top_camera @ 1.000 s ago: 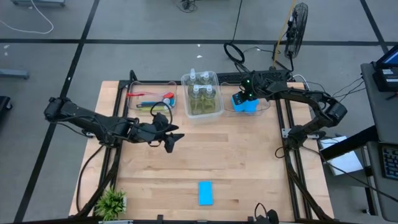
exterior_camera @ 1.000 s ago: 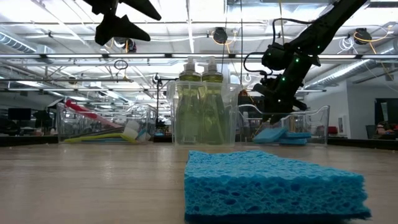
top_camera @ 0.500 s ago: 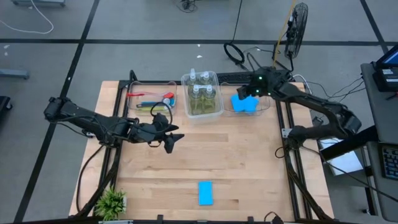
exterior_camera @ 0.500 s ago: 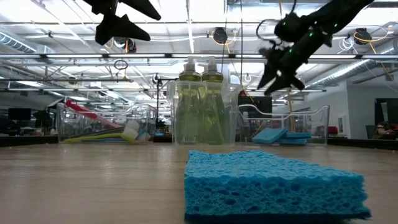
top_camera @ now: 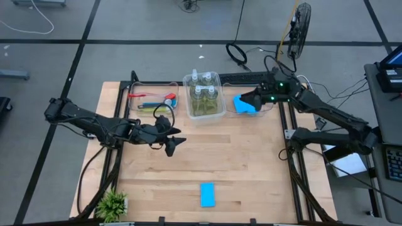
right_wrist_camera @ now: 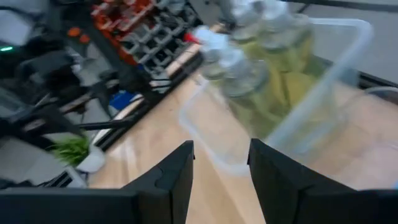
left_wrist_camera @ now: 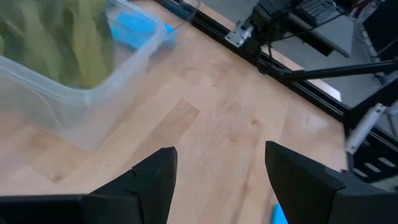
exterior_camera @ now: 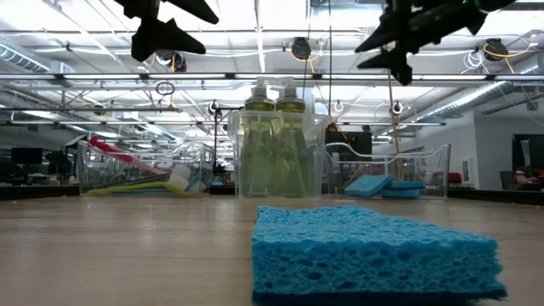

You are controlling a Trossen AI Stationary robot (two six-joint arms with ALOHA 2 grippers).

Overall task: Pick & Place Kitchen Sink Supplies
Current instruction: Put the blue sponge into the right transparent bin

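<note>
One blue sponge lies flat on the table near its near edge, large in the low view. More blue sponges lie in the clear right bin at the back. The middle bin holds the bottles of yellow-green liquid, standing upright. The left bin holds the brushes. My right gripper hovers open above the sponge bin, high up, nothing between its fingers. My left gripper hangs open and empty over the table's middle left.
A small green plant stands at the near left corner. The three clear bins line the far edge. Bare wood lies between the bins and the lone sponge. Black rails run along the table's right side.
My right gripper has risen out of the sponge bin and drawn back toward the table's right edge, tipping from pointing down to nearly level. The sponges in the bin stay where they were.
</note>
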